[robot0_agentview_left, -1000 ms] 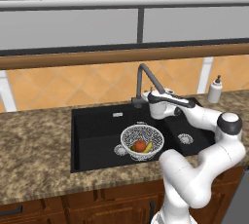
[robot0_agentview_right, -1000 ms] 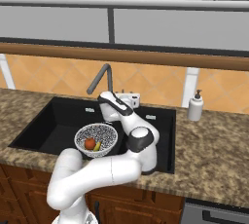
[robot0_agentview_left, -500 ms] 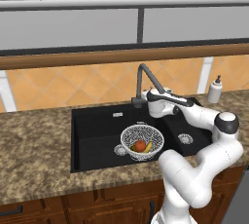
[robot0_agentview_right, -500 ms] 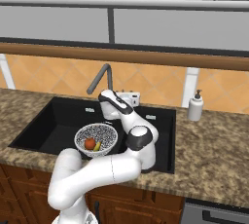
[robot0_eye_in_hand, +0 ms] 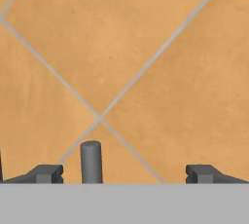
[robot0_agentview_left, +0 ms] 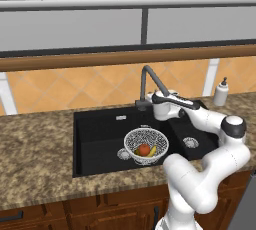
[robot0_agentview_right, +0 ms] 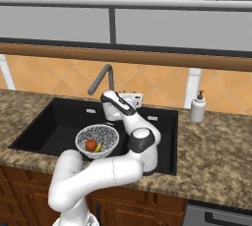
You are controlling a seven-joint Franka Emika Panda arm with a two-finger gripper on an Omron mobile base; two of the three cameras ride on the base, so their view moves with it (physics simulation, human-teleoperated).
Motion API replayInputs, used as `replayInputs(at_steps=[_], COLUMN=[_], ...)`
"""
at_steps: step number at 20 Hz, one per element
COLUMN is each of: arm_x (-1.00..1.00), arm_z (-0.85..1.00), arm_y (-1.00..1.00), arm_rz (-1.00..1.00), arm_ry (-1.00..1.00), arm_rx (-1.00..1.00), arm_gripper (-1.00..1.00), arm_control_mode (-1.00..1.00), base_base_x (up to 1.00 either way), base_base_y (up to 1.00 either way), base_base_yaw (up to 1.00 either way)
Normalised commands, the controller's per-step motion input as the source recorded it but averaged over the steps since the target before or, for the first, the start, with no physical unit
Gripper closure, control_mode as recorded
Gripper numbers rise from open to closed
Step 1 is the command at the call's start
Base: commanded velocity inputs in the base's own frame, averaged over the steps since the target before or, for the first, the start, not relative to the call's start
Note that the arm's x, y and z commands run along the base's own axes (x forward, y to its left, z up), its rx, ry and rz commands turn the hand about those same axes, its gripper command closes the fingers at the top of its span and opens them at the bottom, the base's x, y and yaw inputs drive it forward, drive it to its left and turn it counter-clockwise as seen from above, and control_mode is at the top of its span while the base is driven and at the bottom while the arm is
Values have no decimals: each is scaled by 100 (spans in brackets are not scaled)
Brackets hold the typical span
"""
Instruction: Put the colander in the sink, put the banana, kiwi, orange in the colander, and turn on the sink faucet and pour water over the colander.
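Note:
The black sink (robot0_agentview_left: 95, 139) holds the wire-mesh colander (robot0_agentview_left: 146, 135) in its large basin. Inside the colander lie the orange (robot0_agentview_left: 144, 149) and the banana (robot0_agentview_left: 152, 151); the kiwi is hidden behind the mesh. The dark sink faucet (robot0_agentview_left: 148, 76) rises at the sink's back edge, its spout angled down to the right. My gripper (robot0_agentview_left: 152, 100) is level with the faucet's base and just right of it, pointing at the tiled wall. In the hand view my gripper (robot0_eye_in_hand: 125, 173) is open, and a grey lever stub (robot0_eye_in_hand: 91, 162) stands between the fingertips, close to the left one. The water is out of view.
A white soap dispenser (robot0_agentview_left: 220, 93) stands on the granite counter (robot0_agentview_left: 35, 164) right of the sink. The orange tiled wall (robot0_eye_in_hand: 126, 62) is close ahead of the hand. The smaller basin with its drain (robot0_agentview_left: 189, 142) lies under my forearm.
My hand has edged slightly up and left toward the faucet base. The colander and the fruit have not moved.

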Motion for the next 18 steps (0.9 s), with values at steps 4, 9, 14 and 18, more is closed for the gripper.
replayInputs(at_steps=[4,9,14,18], arm_x=[5,3,0,0], arm_z=[0,0,0,0], arm_y=[-19,-19,-29,-56], arm_rz=[0,0,0,0], arm_ry=[0,0,0,0], arm_rx=[0,0,0,0], arm_gripper=[-100,-100,-100,-100], arm_control_mode=[-100,-100,-100,-100], base_base_x=[0,0,0,0], base_base_y=[0,0,0,0], base_base_yaw=[0,0,0,0])
